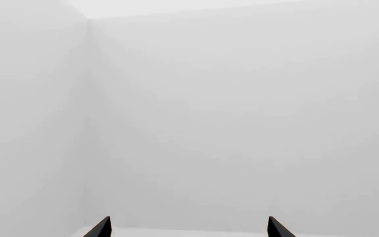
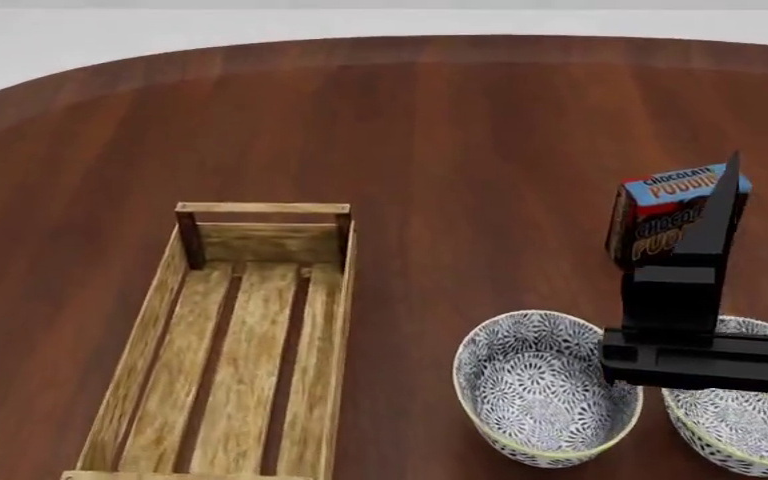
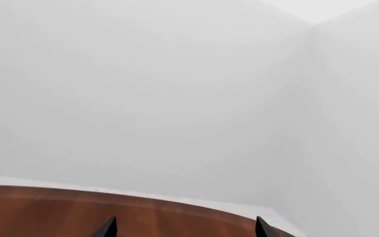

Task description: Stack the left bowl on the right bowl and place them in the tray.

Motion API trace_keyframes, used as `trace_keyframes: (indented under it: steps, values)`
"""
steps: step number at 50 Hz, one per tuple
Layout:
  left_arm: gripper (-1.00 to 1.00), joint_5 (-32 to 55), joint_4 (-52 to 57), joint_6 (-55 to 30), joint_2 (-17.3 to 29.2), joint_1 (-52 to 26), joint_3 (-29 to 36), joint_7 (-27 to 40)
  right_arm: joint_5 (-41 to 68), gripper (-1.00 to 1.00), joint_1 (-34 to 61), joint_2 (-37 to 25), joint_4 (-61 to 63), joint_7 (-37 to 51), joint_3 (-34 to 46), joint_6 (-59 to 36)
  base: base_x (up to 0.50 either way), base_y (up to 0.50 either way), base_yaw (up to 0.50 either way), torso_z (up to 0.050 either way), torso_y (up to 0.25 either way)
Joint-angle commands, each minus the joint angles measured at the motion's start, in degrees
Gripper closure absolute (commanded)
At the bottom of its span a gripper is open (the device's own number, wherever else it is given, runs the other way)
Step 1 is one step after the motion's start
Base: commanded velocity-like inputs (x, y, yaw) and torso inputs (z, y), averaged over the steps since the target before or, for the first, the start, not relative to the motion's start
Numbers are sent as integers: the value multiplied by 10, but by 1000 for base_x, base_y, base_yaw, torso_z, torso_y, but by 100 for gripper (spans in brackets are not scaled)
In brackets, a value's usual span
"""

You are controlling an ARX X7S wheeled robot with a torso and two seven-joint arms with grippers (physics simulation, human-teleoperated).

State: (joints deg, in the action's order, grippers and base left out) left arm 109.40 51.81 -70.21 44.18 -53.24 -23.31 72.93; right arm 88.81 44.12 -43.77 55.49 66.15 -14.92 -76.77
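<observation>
Left to right on the dark brown wooden table [image 2: 491,120]: the long slatted tray of light weathered wood [image 2: 344,300] sits at left, nothing seen in it; the left blue-and-white patterned bowl [image 2: 538,395] is right of it, near but apart; the right patterned bowl of the same kind [image 2: 744,425] is just beside that, their rims close. A chocolate pudding box [image 2: 651,215] stands behind the bowls.

Step judged: nothing has been grasped yet, so the left bowl's rim is to be approached first. One finger should be placed inside and one outside the rim, on the side away from the right bowl, then the bowl lifted clear and centred over the right bowl before release.

Left gripper [image 1: 188,228]: tips well apart, jaws spread, nothing held; only blank wall is seen past them. Right gripper [image 3: 181,228]: likewise spread and empty, aimed over the far table edge.

Hidden: the right arm's black link covers the gap between the bowls and part of the box. The right bowl and the tray's near end are cut off by the frame. The left arm is not shown in the head view.
</observation>
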Motion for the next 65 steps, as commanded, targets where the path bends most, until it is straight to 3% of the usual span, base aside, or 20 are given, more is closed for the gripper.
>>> trace_keyframes:
  steps: [1,22,38,50,65]
  values:
    - [-100,-6,-2,2,0,-2,8,-3,-11,-100,-7,-1,-2,-6,1,7,344,133,0,0,0]
    - [-100,-11,-3,-5,18,-59,82,20,-48,-100,-28,-2,5,-42,-4,25,161,62,0,0,1]
    - [-100,1,-13,11,29,-102,121,42,-38,-100,-66,-23,16,-52,-38,44,-1,0,0,0,-184]
    - [-100,-1,-10,15,39,-90,110,38,-78,-100,-46,-1,9,-57,9,39,-1,0,0,0,-206]
    - [-100,5,-3,30,59,-70,67,33,-48,-100,-46,-23,4,-51,4,46,-1,0,0,0,-92]
